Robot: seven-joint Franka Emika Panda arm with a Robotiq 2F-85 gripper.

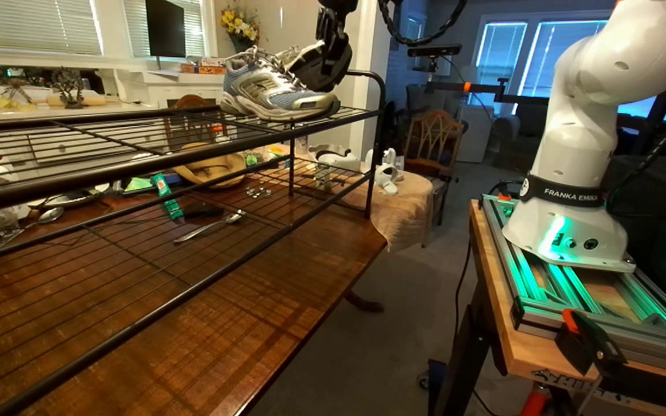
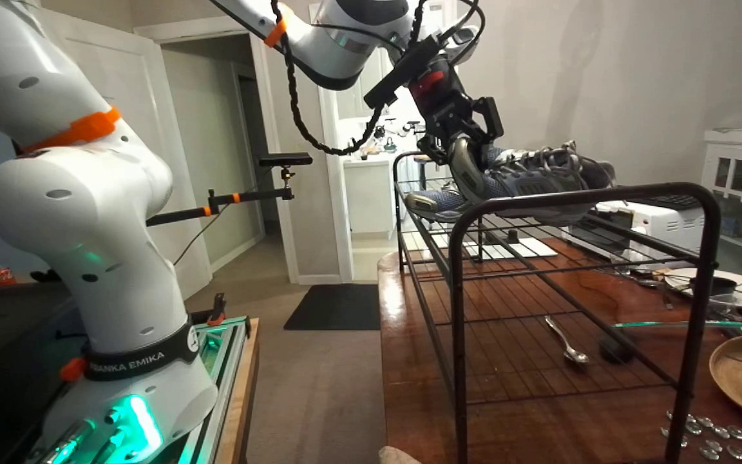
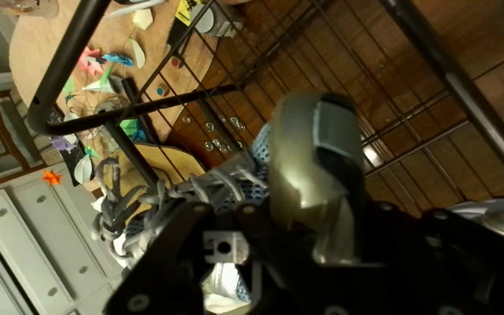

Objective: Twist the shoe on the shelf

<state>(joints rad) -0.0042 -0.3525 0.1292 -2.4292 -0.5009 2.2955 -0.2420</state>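
Glossy brown wooden table [image 1: 263, 306] supporting a long black wire-grid metal rack [image 2: 641, 191]; on the upper tier, a silver-grey laced sneaker [image 2: 525, 183] lies tilted beside a matching second sneaker [image 1: 275, 89]. A black two-fingered claw [image 2: 464, 147] appears clamped on the tilted one's toe [image 3: 300, 162]. Good twisting probably calls for a slow wrist turn, toe just clear of the grid, swinging away from the second sneaker. The claw is closed on the tilted sneaker; whether the pair touches cannot be told
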